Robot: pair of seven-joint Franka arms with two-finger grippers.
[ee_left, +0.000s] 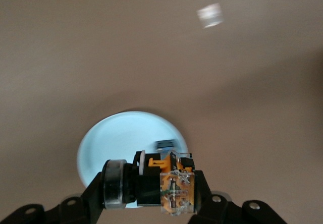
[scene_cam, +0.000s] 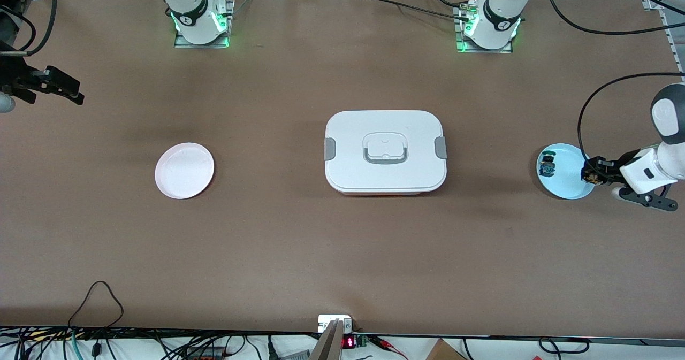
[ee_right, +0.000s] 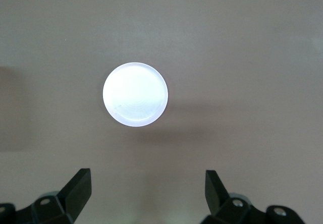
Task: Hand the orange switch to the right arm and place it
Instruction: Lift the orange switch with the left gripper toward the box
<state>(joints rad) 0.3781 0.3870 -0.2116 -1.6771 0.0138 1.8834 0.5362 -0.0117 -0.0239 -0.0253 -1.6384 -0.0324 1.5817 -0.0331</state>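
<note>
My left gripper [scene_cam: 590, 171] is shut on the orange switch [scene_cam: 591, 177], a black button part with an orange and clear block. It holds the switch in the air over the edge of the light blue plate [scene_cam: 564, 189]. In the left wrist view the switch [ee_left: 166, 186] lies crosswise between the fingers, above the blue plate [ee_left: 113, 138]. My right gripper [scene_cam: 78, 93] is open and empty, up in the air at the right arm's end of the table. Its wrist view shows open fingers [ee_right: 81, 186] above the pale pink plate [ee_right: 135, 94].
A small blue-and-green switch [scene_cam: 547, 165] lies on the blue plate. A white lidded box with grey latches [scene_cam: 385, 151] stands mid-table. The pale pink plate [scene_cam: 184, 170] lies toward the right arm's end. Cables run along the table's near edge.
</note>
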